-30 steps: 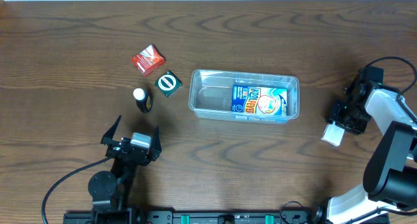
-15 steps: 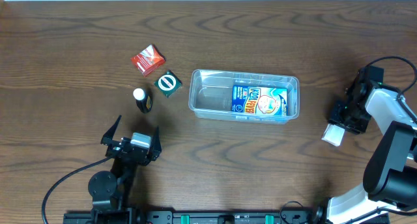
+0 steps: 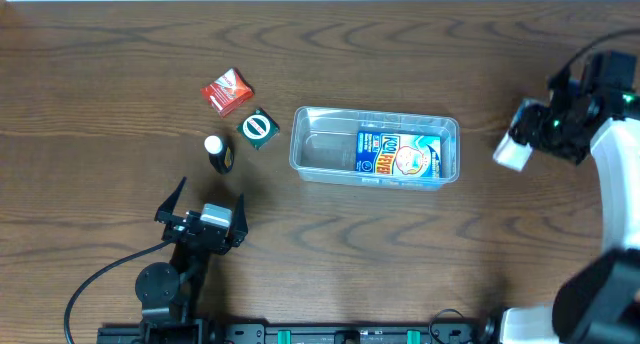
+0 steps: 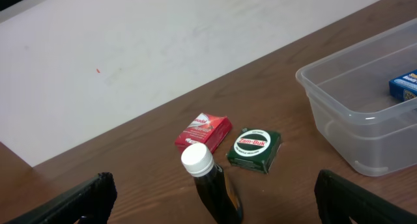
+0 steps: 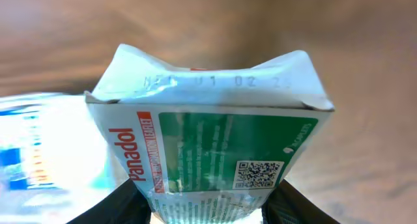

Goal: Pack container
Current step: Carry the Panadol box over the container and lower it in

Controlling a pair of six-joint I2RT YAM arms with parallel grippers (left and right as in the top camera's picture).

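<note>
The clear plastic container sits mid-table with a blue printed packet inside its right half. It also shows in the left wrist view. My right gripper is shut on a white and green Panadol box and holds it raised, right of the container. The box's white end shows in the overhead view. My left gripper is open and empty near the front left. A small dark bottle with a white cap stands between its fingers' line of sight.
A red packet and a green Zam-Buk box lie left of the container; both also show in the left wrist view, red and green. The dark bottle stands just below them.
My right gripper has lifted the Panadol box off the table and carried it up and toward the container. The left arm has not moved.
</note>
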